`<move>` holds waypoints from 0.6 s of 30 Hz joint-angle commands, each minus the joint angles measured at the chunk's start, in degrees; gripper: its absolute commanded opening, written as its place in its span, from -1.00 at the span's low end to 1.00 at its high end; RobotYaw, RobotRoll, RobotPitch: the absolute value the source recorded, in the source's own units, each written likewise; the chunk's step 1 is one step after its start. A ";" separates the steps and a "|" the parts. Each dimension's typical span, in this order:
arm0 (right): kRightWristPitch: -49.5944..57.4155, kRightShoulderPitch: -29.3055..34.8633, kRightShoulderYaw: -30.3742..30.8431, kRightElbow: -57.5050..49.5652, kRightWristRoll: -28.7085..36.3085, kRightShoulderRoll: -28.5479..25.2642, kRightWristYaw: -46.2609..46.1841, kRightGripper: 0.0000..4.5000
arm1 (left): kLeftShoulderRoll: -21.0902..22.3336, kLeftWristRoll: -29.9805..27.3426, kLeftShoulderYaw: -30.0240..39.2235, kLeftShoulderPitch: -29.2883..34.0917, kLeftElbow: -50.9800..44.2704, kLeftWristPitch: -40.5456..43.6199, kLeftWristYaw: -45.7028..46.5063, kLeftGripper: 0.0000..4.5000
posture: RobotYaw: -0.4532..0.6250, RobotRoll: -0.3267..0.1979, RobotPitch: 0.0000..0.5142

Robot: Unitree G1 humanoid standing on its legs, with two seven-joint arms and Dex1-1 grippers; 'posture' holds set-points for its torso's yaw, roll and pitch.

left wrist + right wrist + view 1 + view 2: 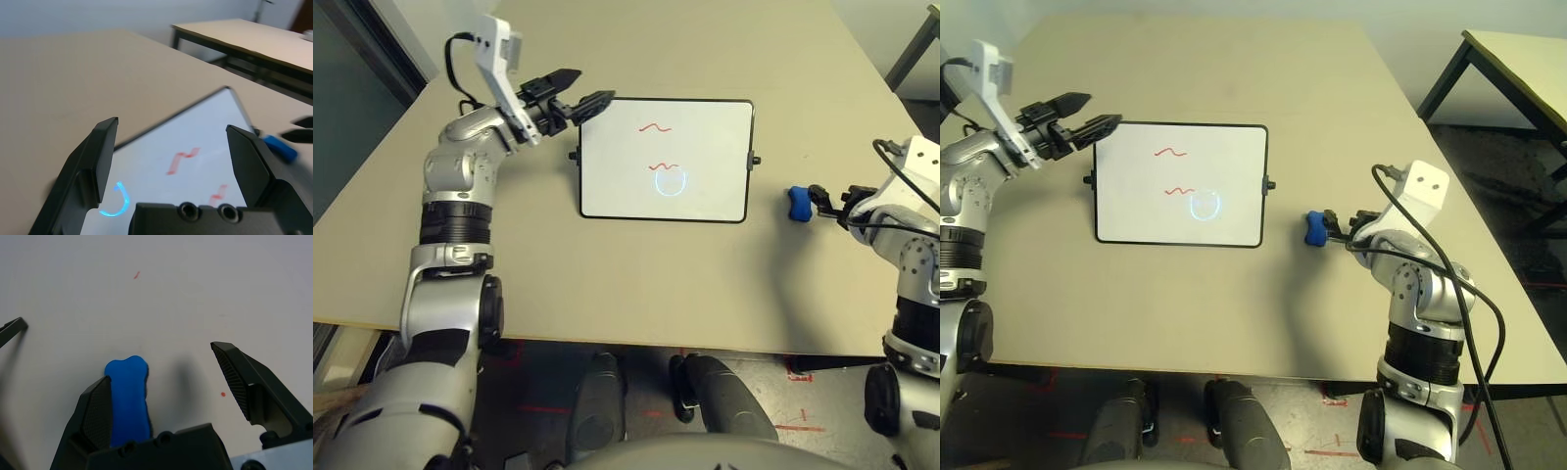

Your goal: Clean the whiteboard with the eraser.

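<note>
Evidently right jaws (164,362) spread wide beside blue eraser (128,401); left jaws (171,127) parted near whiteboard (666,196).

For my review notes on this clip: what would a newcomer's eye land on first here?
Probably the whiteboard in the middle of the table, with two red squiggles and a glowing bluish ring on it. Then the bright blue eraser, right of the board, beside the open right gripper.

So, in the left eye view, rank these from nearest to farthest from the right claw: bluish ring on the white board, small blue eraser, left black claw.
From the right claw:
1. Small blue eraser, right beside it
2. Bluish ring, on the white board
3. Left black claw, far left
</note>
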 commanded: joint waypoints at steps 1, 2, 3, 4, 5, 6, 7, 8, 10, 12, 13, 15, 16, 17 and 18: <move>2.07 -1.01 1.62 -0.57 -1.13 1.23 -0.37 0.99 | -1.15 -0.24 -3.01 2.25 -3.88 2.80 -1.31 1.00 | -0.32 0.25 -0.60; 2.30 -1.25 1.85 -0.41 -1.33 1.37 -0.33 0.99 | -1.61 -0.32 -3.46 2.58 -4.58 3.38 -1.30 1.00 | -0.32 0.25 -0.60; 2.68 -1.33 2.05 -0.59 -1.52 1.62 -0.39 0.99 | -1.89 -0.44 -3.78 3.00 -5.36 4.00 -1.36 1.00 | -0.31 0.25 -0.60; 2.95 -1.39 2.25 -0.70 -1.75 1.86 -0.45 0.99 | -2.27 -0.57 -4.10 3.43 -6.05 4.72 -1.36 1.00 | -0.32 0.25 -0.59; 3.14 -1.46 2.43 -0.70 -2.01 2.02 -0.41 0.99 | -2.61 -0.69 -4.44 3.81 -6.55 5.52 -1.34 1.00 | -0.32 0.25 -0.59; 3.54 -1.45 2.60 -0.84 -2.34 2.48 -0.61 0.99 | -2.73 -0.75 -5.15 4.65 -7.49 6.47 -1.62 1.00 | -0.32 0.25 -0.59; 3.77 -1.45 2.78 -0.71 -2.65 2.84 -0.71 0.99 | -2.81 -0.86 -5.84 5.33 -8.24 7.49 -1.88 1.00 | -0.32 0.25 -0.59; 4.09 -1.37 2.87 -0.93 -2.87 3.20 -0.84 0.99 | -2.70 -1.02 -6.20 5.92 -9.02 8.31 -2.07 1.00 | -0.32 0.25 -0.58; 4.09 -1.31 2.86 -0.89 -3.36 3.86 -0.98 0.99 | -2.14 -0.93 -7.20 6.97 -10.56 9.44 -2.87 1.00 | -0.32 0.25 -0.57; 4.00 -1.52 2.79 -0.50 -3.84 4.38 -1.02 0.99 | -1.44 -0.85 -8.59 7.88 -12.37 10.95 -3.94 1.00 | -0.31 0.25 -0.57; 4.11 -1.59 2.77 -0.54 -4.03 4.59 -1.03 0.99 | -1.14 -0.86 -9.02 8.22 -13.17 11.60 -4.33 1.00 | -0.31 0.25 -0.57; 4.20 -1.87 2.81 -0.47 -4.41 4.98 -0.94 0.99 | -0.40 -0.93 -9.91 8.73 -14.72 12.94 -5.08 1.00 | -0.31 0.25 -0.57; 4.21 -2.04 2.88 -0.38 -4.58 5.20 -0.92 0.99 | -0.07 -1.01 -10.19 8.90 -15.42 13.61 -5.30 1.00 | -0.31 0.25 -0.56; 4.23 -2.15 2.91 -0.35 -4.75 5.37 -0.88 0.99 | 0.17 -1.07 -10.36 9.04 -15.97 14.14 -5.44 1.00 | -0.31 0.25 -0.56; 4.21 -2.20 2.96 -0.33 -4.89 5.53 -0.87 0.99 | 0.35 -1.07 -10.44 9.15 -16.46 14.53 -5.45 1.00 | -0.30 0.25 -0.56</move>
